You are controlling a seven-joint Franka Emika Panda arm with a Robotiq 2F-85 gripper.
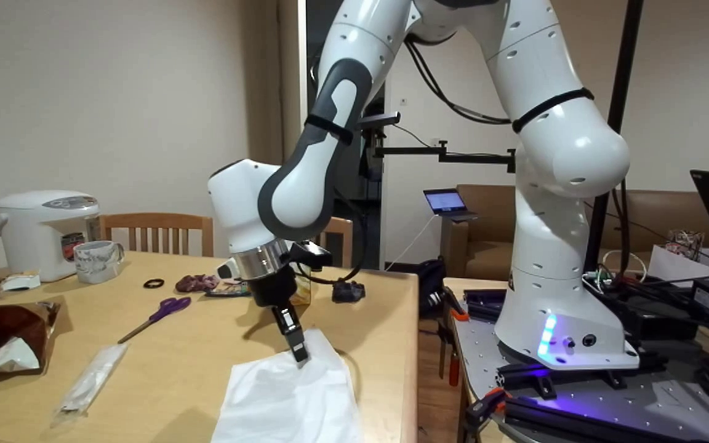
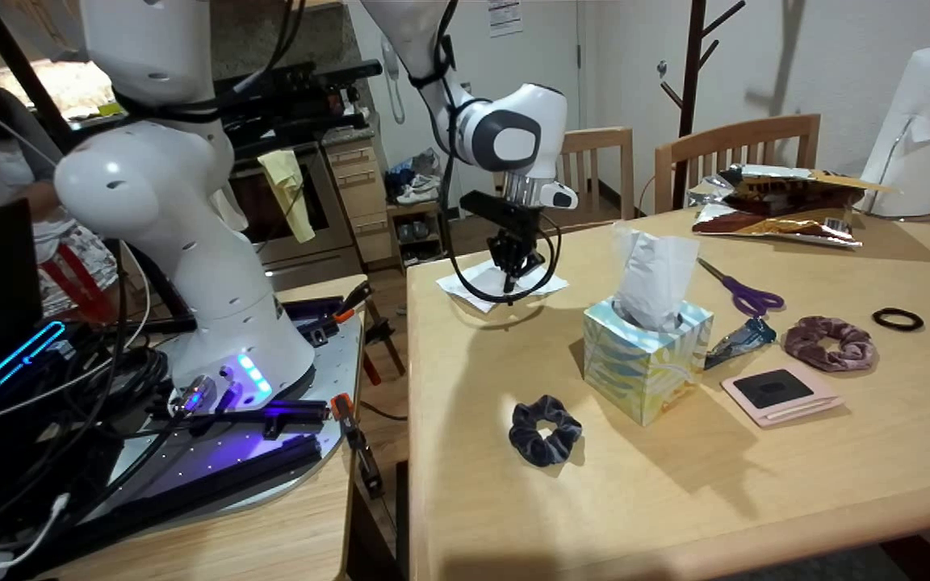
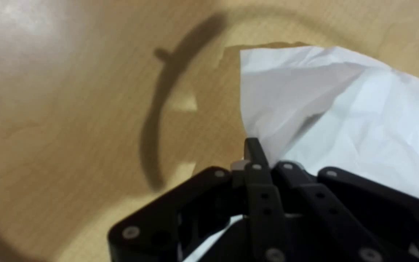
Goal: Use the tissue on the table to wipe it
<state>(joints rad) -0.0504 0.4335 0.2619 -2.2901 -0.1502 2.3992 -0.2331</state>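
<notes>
A white tissue lies spread and creased on the light wooden table [image 1: 176, 375], near its edge on the robot's side. It shows in both exterior views [image 1: 287, 403] [image 2: 552, 284] and at the right of the wrist view [image 3: 387, 127]. My gripper [image 1: 301, 355] points down at the tissue's edge, with its fingertips low at the table. In the wrist view the fingers [image 3: 262, 156] are together, and folds of the tissue gather in between them. Part of the tissue under the gripper is hidden.
A tissue box [image 2: 644, 355], a dark scrunchie [image 2: 544, 430], a pink wallet [image 2: 784, 395] and a mauve scrunchie [image 2: 828, 343] stand or lie on the table. Purple scissors [image 1: 167, 307], a wrapped packet [image 1: 93, 378], a snack bag [image 1: 13, 338] and a mug [image 1: 97, 261] are farther off.
</notes>
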